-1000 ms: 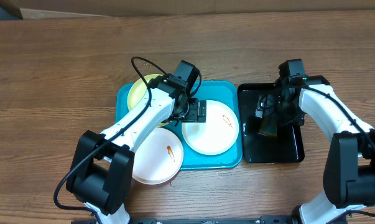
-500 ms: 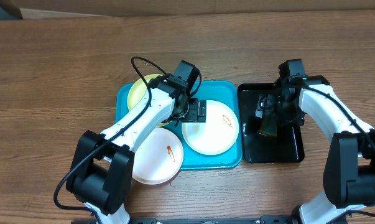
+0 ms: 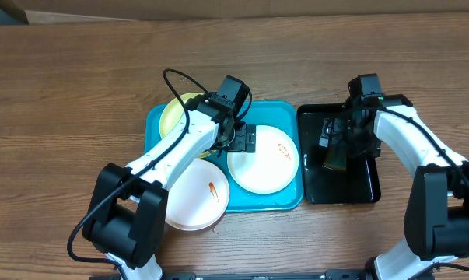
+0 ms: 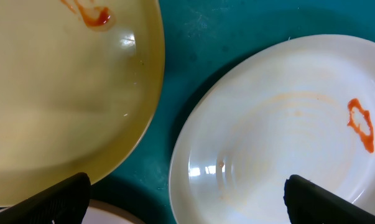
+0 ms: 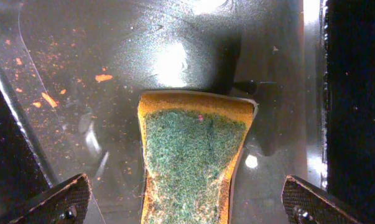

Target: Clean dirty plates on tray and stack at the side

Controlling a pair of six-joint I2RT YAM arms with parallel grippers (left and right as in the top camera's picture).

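The turquoise tray [image 3: 285, 115] holds a pale yellow-green plate [image 3: 178, 115] at its back left and a white plate [image 3: 264, 162] at its right, each with a red smear. A second white plate [image 3: 191, 196], also smeared, overhangs the tray's front left edge. My left gripper [image 3: 245, 139] hovers open over the gap between the yellow-green plate [image 4: 63, 93] and the white plate [image 4: 280, 130], holding nothing. My right gripper [image 3: 332, 141] is open over the black tray [image 3: 351, 190], its fingertips [image 5: 56, 200] on either side of a green-and-yellow sponge [image 5: 190, 162] without touching it.
The black tray [image 5: 143, 56] is wet and speckled with orange crumbs. It stands right against the turquoise tray's right side. Bare wooden table [image 3: 63, 93] stretches to the left and back of both trays.
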